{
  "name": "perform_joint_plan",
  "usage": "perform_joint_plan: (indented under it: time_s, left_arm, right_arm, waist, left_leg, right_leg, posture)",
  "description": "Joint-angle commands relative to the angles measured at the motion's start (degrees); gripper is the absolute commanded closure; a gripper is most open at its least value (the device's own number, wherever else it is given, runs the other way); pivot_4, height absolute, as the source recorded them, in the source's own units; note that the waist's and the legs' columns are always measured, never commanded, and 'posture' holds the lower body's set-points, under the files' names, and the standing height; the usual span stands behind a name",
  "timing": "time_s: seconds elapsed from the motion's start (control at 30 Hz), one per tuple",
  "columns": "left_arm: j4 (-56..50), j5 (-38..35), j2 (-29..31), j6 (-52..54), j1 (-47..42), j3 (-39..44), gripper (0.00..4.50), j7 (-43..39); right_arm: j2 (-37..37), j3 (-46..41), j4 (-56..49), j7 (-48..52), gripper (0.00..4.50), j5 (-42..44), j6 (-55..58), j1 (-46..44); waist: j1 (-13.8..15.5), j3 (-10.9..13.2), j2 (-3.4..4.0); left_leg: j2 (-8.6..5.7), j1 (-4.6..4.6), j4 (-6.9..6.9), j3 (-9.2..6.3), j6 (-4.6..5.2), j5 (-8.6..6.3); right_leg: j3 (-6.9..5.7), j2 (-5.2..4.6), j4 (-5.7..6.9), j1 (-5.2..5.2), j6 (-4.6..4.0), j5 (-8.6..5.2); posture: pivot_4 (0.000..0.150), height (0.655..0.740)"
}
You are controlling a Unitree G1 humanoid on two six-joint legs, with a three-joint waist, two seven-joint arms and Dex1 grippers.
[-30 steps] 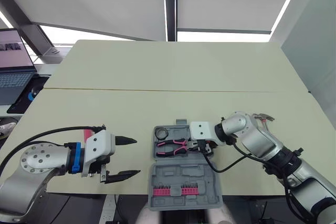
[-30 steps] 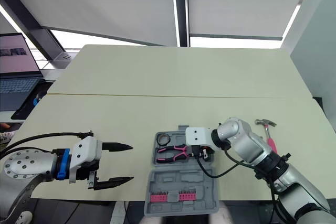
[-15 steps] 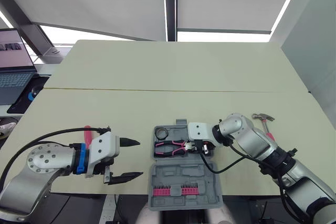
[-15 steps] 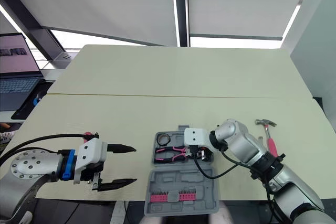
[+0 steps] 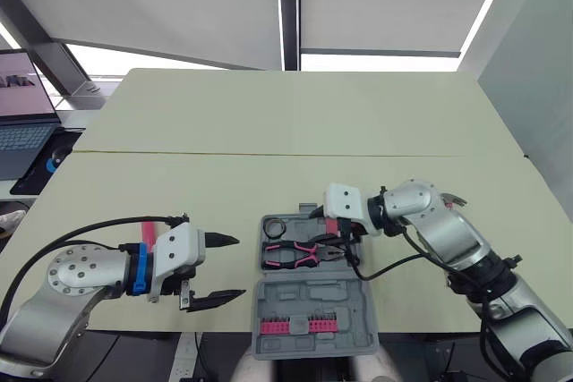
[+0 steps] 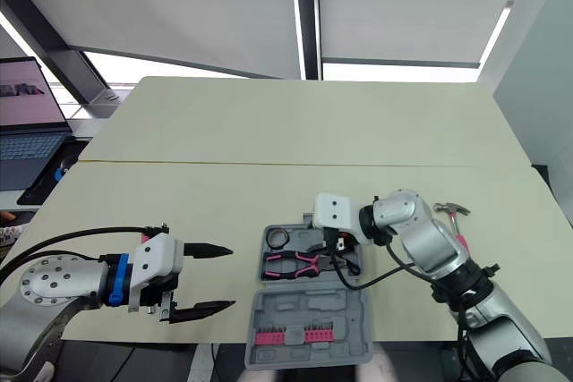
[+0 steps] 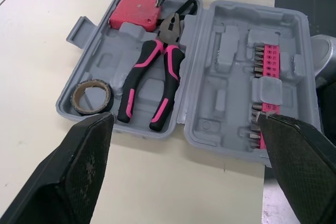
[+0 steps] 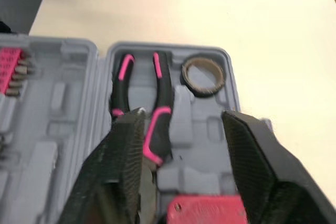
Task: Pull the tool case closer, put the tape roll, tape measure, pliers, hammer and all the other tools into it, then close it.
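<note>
The grey tool case (image 5: 351, 267) lies open near the table's front edge, its lid half holding pink bits (image 7: 269, 69). In its tray are the tape roll (image 5: 275, 225), the pink-handled pliers (image 5: 300, 253) and a red tape measure (image 7: 134, 14). My right gripper (image 5: 336, 234) is half open and closing just above the tray's right end, over the tape measure, with nothing between its fingers (image 8: 126, 150). My left gripper (image 5: 228, 267) stands open and empty on the left of the case, a short way from it. The hammer (image 6: 455, 217) lies on the table behind my right arm.
A laptop (image 5: 20, 123) sits off the table's far left. The case lid reaches the table's front edge (image 5: 224, 333). A seam (image 5: 295, 154) crosses the wide bare tabletop behind the case.
My right gripper has risen from the case's right end and drawn back a little. The left gripper has barely moved.
</note>
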Motion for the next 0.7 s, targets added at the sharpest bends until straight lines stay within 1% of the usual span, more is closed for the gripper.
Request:
perform_joint_plan:
  time_s: [0.03, 0.17, 0.23, 0.4, 0.7]
  left_arm:
    - [-0.78, -0.3, -0.15, -0.51, -0.53, 0.79, 0.0, 0.31]
    - [-0.5, -0.16, -0.18, -0.81, -0.53, 0.79, 0.0, 0.47]
    - [-0.52, -0.07, -0.22, -0.96, -0.33, 0.81, 0.0, 0.67]
    - [-0.89, 0.19, -0.32, -1.38, 0.92, 1.21, 0.0, 1.17]
    - [-0.58, 0.52, -0.11, -2.26, 1.37, 1.9, 0.0, 1.48]
  right_arm:
    - [2.06, 1.16, 1.72, -2.7, 3.17, -0.91, -2.9, 0.33]
    - [4.64, 3.18, 5.45, -4.89, 4.12, -2.36, -5.13, 1.06]
    - [5.55, 4.23, 7.36, -5.8, 4.48, -3.47, -6.69, 1.21]
    - [7.52, 5.53, 14.0, -8.69, 4.48, -6.33, -8.88, 0.57]
    - [6.04, 10.48, 22.52, -8.89, 4.48, -13.04, -16.23, 1.76]
  waist:
    - [0.0, 0.0, 0.0]
    - [-0.02, 0.0, 0.0]
    - [-0.03, 0.0, 0.0]
    - [-0.05, 0.0, 0.0]
    - [-0.07, -0.07, -0.01]
  left_leg:
    - [-0.01, 0.01, 0.0, 0.0, -0.03, 0.02]
    - [0.0, 0.0, 0.0, -0.01, -0.05, 0.03]
    - [0.0, 0.01, 0.0, 0.0, -0.06, 0.03]
    - [0.0, 0.01, 0.0, 0.02, -0.06, 0.03]
    - [0.0, 0.13, -0.01, 0.03, -0.03, 0.02]
  right_leg:
    - [0.0, 0.0, 0.0, 0.01, 0.0, 0.0]
    - [-0.01, 0.0, 0.0, -0.01, 0.0, 0.0]
    - [-0.01, 0.0, 0.01, -0.01, 0.0, 0.0]
    - [0.0, 0.01, 0.02, -0.03, 0.0, 0.0]
    - [-0.01, 0.02, 0.02, 0.07, 0.0, 0.0]
  posture:
    - [0.15, 0.74]
    - [0.15, 0.74]
    - [0.15, 0.74]
    - [0.15, 0.74]
    - [0.15, 0.74]
